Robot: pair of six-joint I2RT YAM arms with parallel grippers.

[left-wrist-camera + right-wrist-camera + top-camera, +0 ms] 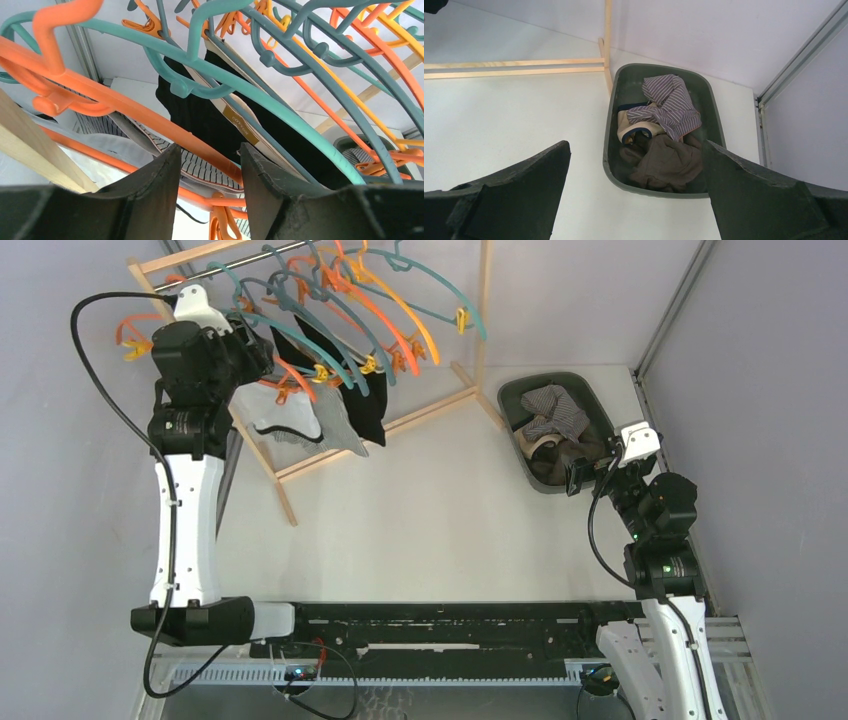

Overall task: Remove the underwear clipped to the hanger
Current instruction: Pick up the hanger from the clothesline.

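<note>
overhead, soft underwear [368, 405], curved plastic hangers [145, 41]

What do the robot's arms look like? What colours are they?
The left arm and right arm have white shells and chunky black joints. A black cable loops beside the left one. Tiny green lights glow on the right one. The left gripper and right gripper each have two dark, rough, wedge-shaped fingers.

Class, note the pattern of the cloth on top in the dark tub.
The cloth is striped purple and white; best seen in the right wrist view.
</note>
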